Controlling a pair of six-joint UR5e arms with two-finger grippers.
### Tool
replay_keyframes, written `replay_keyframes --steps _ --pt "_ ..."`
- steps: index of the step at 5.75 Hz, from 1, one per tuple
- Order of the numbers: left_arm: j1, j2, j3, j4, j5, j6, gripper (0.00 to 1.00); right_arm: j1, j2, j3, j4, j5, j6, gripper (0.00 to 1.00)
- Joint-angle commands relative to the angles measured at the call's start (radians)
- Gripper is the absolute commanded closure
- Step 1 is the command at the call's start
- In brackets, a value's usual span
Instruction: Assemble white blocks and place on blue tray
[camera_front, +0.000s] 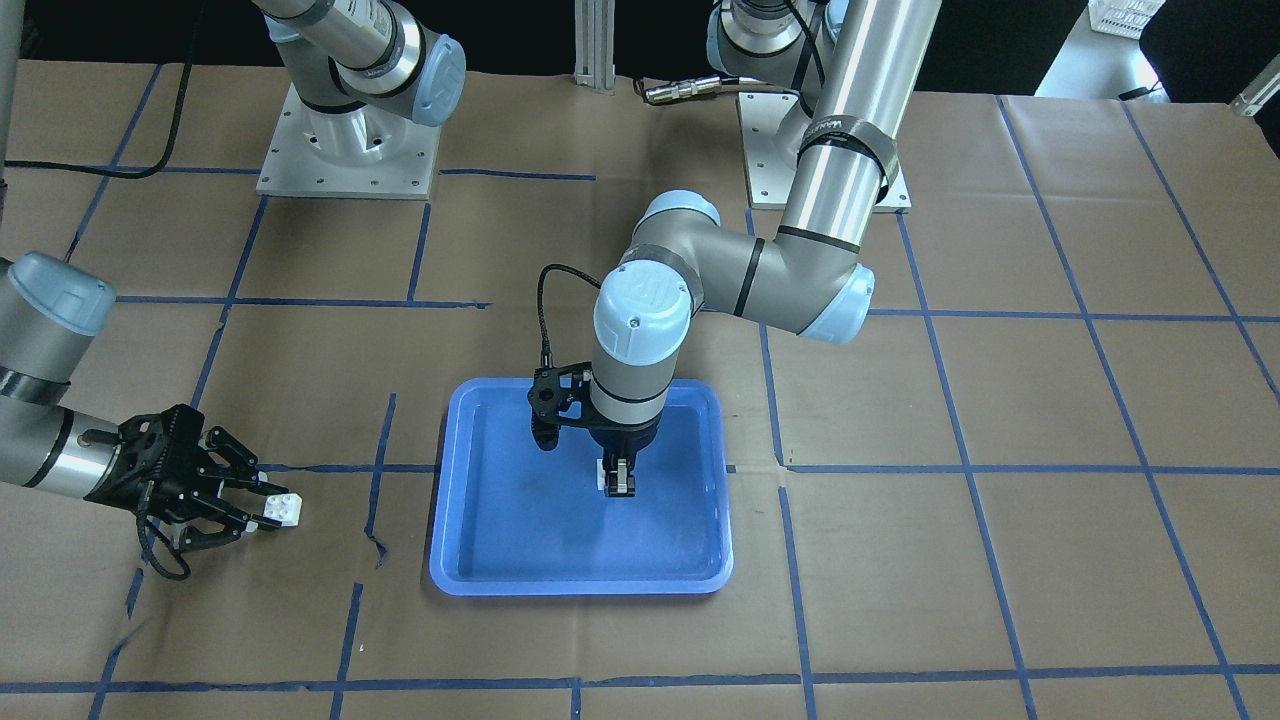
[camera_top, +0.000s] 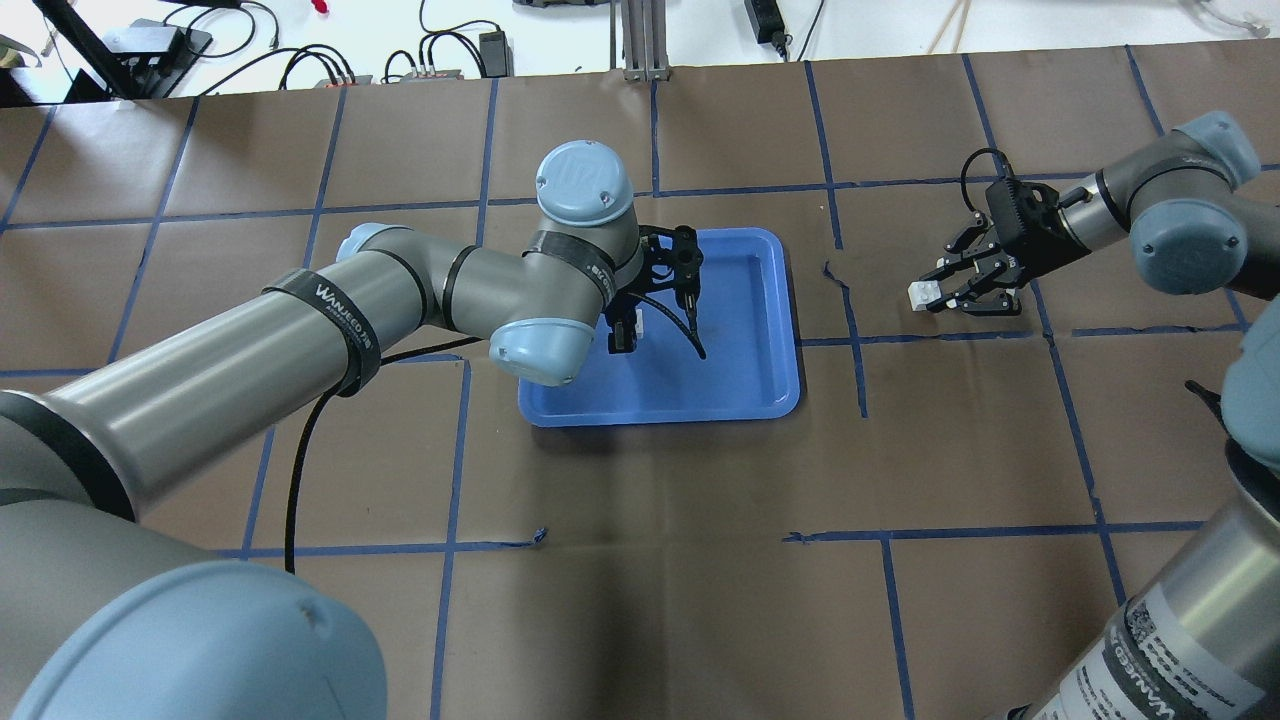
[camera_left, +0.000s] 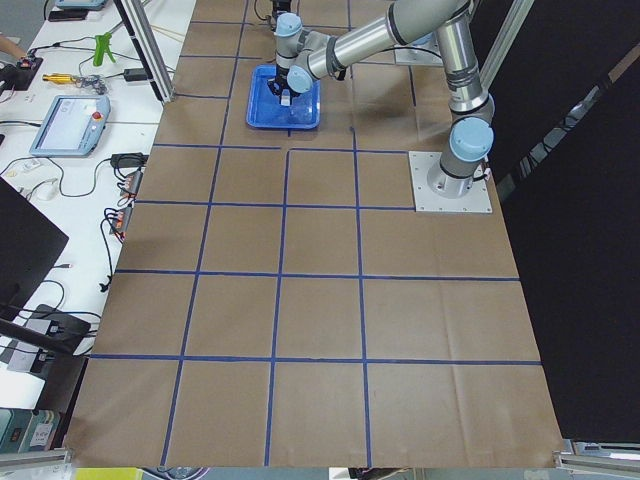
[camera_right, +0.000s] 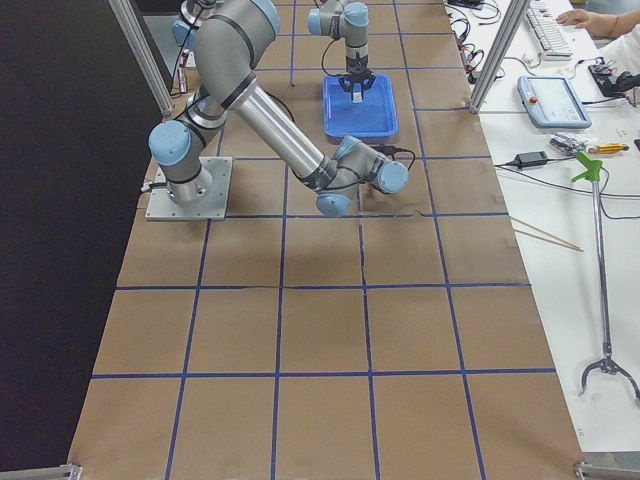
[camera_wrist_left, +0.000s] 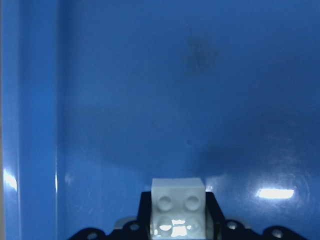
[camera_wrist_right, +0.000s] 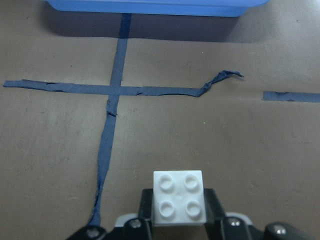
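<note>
The blue tray (camera_front: 520, 530) lies mid-table; it also shows in the overhead view (camera_top: 740, 370). My left gripper (camera_front: 620, 485) points straight down inside the tray and is shut on a white block (camera_front: 603, 473), held low over the tray floor. The left wrist view shows that block (camera_wrist_left: 178, 207) between the fingers, studs toward the camera. My right gripper (camera_front: 268, 508) is off the tray, low over the brown paper to its side, shut on the second white block (camera_front: 286, 510). The right wrist view shows this block (camera_wrist_right: 179, 204) studs up, and the tray's edge (camera_wrist_right: 150, 6) ahead.
Brown paper with a grid of blue tape (camera_front: 960, 468) covers the table. A torn, curled tape end (camera_wrist_right: 220, 80) lies between the right gripper and the tray. The arm bases (camera_front: 345, 150) stand at the robot side. A desk with equipment (camera_right: 550, 100) stands across the table from the arm bases.
</note>
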Motion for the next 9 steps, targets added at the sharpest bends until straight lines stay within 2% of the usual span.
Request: replay_keyframes --steps 1,3,4,5,6,7,8,9 --pt "0.000 -0.001 0.000 -0.017 -0.009 -0.002 0.88 0.000 -0.017 -0.066 0.026 -0.006 0.005 0.79" --pt "0.000 -0.001 -0.002 -0.020 -0.038 -0.004 0.79 0.005 -0.144 -0.059 0.177 -0.007 -0.001 0.78" --pt "0.000 -0.004 -0.002 -0.021 -0.040 -0.002 0.14 0.012 -0.173 -0.034 0.198 -0.006 -0.001 0.78" --pt "0.000 -0.011 -0.005 -0.021 -0.055 -0.002 0.03 0.020 -0.190 0.013 0.196 -0.003 -0.002 0.78" --pt "0.000 -0.008 -0.002 -0.021 -0.053 -0.004 0.02 0.055 -0.206 0.057 0.181 0.003 0.001 0.78" --pt "0.001 0.027 0.021 -0.097 -0.049 -0.005 0.02 0.096 -0.210 0.072 0.178 0.037 0.010 0.78" --pt "0.008 0.114 0.041 -0.235 -0.046 -0.007 0.02 0.119 -0.212 0.087 0.167 0.062 0.036 0.78" --pt "0.040 0.233 0.069 -0.436 -0.050 -0.007 0.02 0.161 -0.213 0.113 0.073 0.065 0.126 0.78"
